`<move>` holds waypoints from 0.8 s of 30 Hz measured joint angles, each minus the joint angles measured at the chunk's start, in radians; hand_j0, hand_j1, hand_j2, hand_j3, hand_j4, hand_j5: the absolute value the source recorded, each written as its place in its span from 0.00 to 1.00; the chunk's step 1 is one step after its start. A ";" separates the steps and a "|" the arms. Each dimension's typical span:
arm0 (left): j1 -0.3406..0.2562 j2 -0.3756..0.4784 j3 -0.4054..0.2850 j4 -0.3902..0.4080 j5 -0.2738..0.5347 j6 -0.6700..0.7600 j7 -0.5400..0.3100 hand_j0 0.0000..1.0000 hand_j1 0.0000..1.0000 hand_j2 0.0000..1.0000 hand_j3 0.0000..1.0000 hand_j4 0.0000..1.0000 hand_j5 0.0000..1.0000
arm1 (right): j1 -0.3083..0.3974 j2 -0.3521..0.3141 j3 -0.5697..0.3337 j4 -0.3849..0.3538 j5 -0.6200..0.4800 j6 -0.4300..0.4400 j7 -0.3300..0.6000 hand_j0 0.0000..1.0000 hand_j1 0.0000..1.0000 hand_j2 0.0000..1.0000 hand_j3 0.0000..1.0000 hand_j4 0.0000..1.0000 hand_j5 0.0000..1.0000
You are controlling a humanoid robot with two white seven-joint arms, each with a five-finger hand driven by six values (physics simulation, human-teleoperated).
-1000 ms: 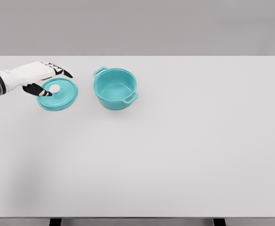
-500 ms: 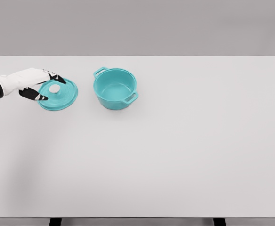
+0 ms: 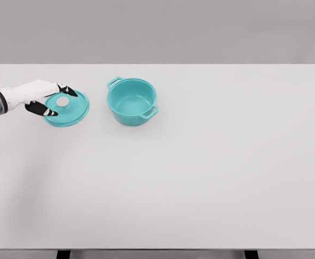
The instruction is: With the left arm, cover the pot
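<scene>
Clearly, the lid (image 3: 66,108) was seen lying flat on the white table (image 3: 211,172), at about nine o'clock from the pot (image 3: 131,101) and apart from it; the pot stood upright and uncovered, its two side handles at roughly eleven and four o'clock. The left hand (image 3: 43,96) was found at the lid's nine o'clock edge, with dark fingertips (image 3: 71,89) reaching over the rim toward the pale knob (image 3: 62,101) and the thumb lying lower, near the rim; the fingers appeared spread about the knob and not closed on it, so the lid was judged not yet grasped, though contact could not be settled at this scale. The right arm was not seen at all.

The step in hand was taken to be the securing of the knob; it would be done well if the fingers were centred on the knob before being closed, since a pinch at one side could tilt the lid; the lid would best be raised level, carried toward three o'clock above the pot's rim, lined up with the opening, and let go only once it was seated all round; a low carry could knock the near handle and push the pot aside.
</scene>
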 measured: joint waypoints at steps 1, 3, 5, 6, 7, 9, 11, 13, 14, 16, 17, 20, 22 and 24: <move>-0.005 -0.003 0.000 0.007 0.000 0.000 0.000 0.78 0.78 0.78 0.78 0.78 0.78 | 0.000 0.000 0.000 0.000 0.000 0.000 0.000 1.00 1.00 1.00 1.00 1.00 1.00; -0.009 -0.007 0.000 0.022 0.000 0.000 0.000 0.78 0.78 0.78 0.78 0.78 0.78 | 0.000 0.000 0.000 0.000 0.000 0.000 0.000 1.00 1.00 1.00 1.00 1.00 1.00; -0.009 -0.009 -0.001 0.031 -0.001 0.000 0.000 0.78 0.78 0.78 0.78 0.78 0.78 | 0.000 0.000 0.000 0.000 0.000 0.000 0.000 1.00 1.00 1.00 1.00 1.00 1.00; -0.012 -0.010 -0.001 0.035 -0.001 0.000 0.000 0.78 0.78 0.78 0.78 0.78 0.78 | 0.000 0.000 0.000 0.000 0.000 0.000 0.000 1.00 1.00 1.00 1.00 1.00 1.00; -0.012 -0.011 -0.001 0.037 -0.001 0.000 0.000 0.78 0.78 0.78 0.78 0.78 0.78 | 0.000 0.000 0.000 0.000 0.000 0.000 0.000 1.00 1.00 1.00 1.00 1.00 1.00; -0.012 -0.014 -0.001 0.041 -0.001 0.000 0.000 0.78 0.78 0.78 0.78 0.78 0.78 | 0.000 0.000 0.000 0.000 0.000 0.000 0.000 1.00 1.00 1.00 1.00 1.00 1.00; -0.018 -0.019 0.000 0.044 -0.001 0.000 0.000 0.78 0.78 0.78 0.78 0.78 0.78 | 0.000 0.000 0.000 0.001 0.000 0.000 0.000 1.00 1.00 1.00 1.00 1.00 1.00; -0.025 -0.022 0.000 0.046 -0.001 0.000 0.000 0.78 0.78 0.78 0.78 0.78 0.78 | 0.000 0.000 0.000 0.001 0.000 0.000 0.000 1.00 1.00 1.00 1.00 1.00 1.00; -0.029 -0.024 0.000 0.049 0.000 0.000 0.000 0.78 0.78 0.78 0.78 0.78 0.78 | 0.000 0.000 0.000 0.001 0.000 0.000 0.000 1.00 1.00 1.00 1.00 1.00 1.00; -0.037 -0.027 0.000 0.060 -0.001 0.000 0.000 0.76 0.76 0.76 0.76 0.76 0.76 | 0.000 0.000 0.000 0.001 0.000 0.000 0.000 1.00 1.00 1.00 1.00 1.00 1.00; -0.037 -0.028 0.000 0.064 -0.001 0.000 0.000 0.74 0.74 0.74 0.74 0.74 0.74 | 0.000 0.000 0.000 0.000 0.000 0.000 0.000 1.00 1.00 1.00 1.00 1.00 1.00; -0.037 -0.029 0.001 0.071 -0.001 0.000 0.000 0.73 0.73 0.73 0.73 0.73 0.73 | 0.000 0.000 0.000 0.000 0.000 0.000 0.000 1.00 1.00 1.00 1.00 1.00 1.00; -0.044 -0.031 0.000 0.081 -0.001 0.000 0.000 0.73 0.73 0.73 0.73 0.73 0.73 | 0.000 0.000 0.000 0.000 0.000 0.000 0.000 1.00 1.00 1.00 1.00 1.00 1.00; -0.055 -0.039 0.000 0.102 -0.002 0.000 0.000 0.73 0.73 0.73 0.73 0.73 0.73 | 0.000 0.000 0.000 0.001 0.000 0.000 0.000 1.00 1.00 1.00 1.00 1.00 1.00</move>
